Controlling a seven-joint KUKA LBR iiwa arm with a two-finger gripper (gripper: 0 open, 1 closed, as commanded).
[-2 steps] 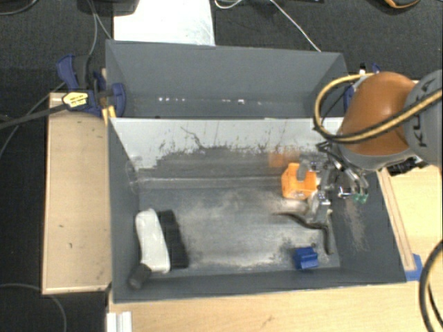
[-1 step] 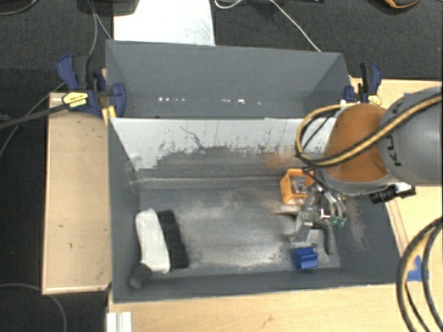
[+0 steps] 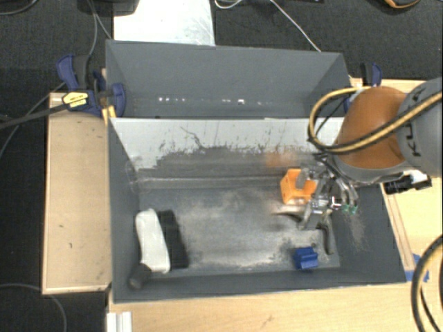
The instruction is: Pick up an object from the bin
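My gripper (image 3: 317,211) hangs low over the right part of the bin floor, under the arm's orange cover. An orange block (image 3: 295,186) sits right against its upper left side, close to the back wall; whether it is held or just lying there I cannot tell. A small blue block (image 3: 304,258) lies on the floor just below the gripper, near the front wall and apart from it.
A white block with a black one alongside it (image 3: 160,241) lies at the front left corner of the bin, far from the gripper. The arm reaches in over the right rim. Bare scuffed floor stretches across the bin's middle.
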